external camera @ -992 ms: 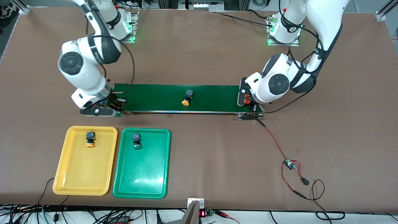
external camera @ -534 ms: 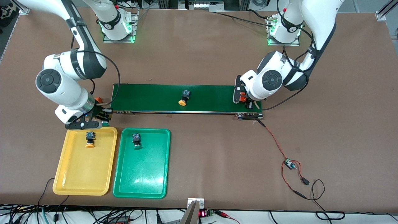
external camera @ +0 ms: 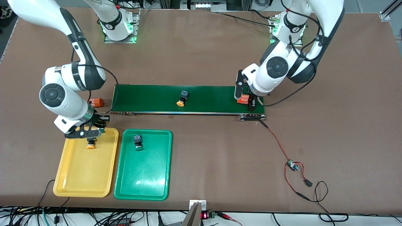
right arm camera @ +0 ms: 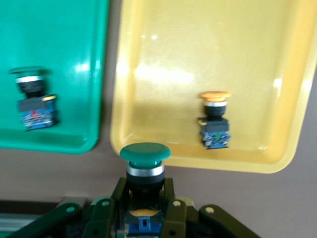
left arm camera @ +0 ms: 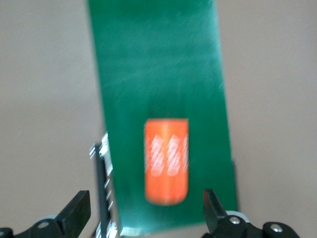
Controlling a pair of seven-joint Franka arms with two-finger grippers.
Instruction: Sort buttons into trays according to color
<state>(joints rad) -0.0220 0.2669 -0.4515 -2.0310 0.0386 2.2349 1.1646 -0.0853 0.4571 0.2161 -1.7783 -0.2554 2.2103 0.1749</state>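
Note:
My right gripper (right arm camera: pixel 145 198) is shut on a green-capped button (right arm camera: pixel 145 161) and hangs over the yellow tray's (external camera: pixel 78 175) edge nearest the belt. A yellow-capped button (right arm camera: pixel 214 119) lies in that tray, partly hidden under the right gripper (external camera: pixel 94 131) in the front view. The green tray (external camera: pixel 144 175) beside it holds a green-capped button (external camera: pixel 137 142). Another yellow-capped button (external camera: pixel 181 99) lies mid-belt. My left gripper (left arm camera: pixel 144 201) is open over the belt's end toward the left arm, its fingers (left arm camera: pixel 77 213) apart from an orange cylinder (left arm camera: pixel 166 161) lying there.
The dark green conveyor belt (external camera: pixel 150 99) runs across the table's middle. A second orange cylinder (external camera: pixel 95 102) lies on the table off the belt's end toward the right arm. Red wires and a small board (external camera: pixel 292 165) trail from the belt's other end.
My right arm carried the green-capped button from the belt's end to the yellow tray's edge. My left gripper opened and let go of the orange cylinder. The yellow-capped button rode along the belt toward the right arm.

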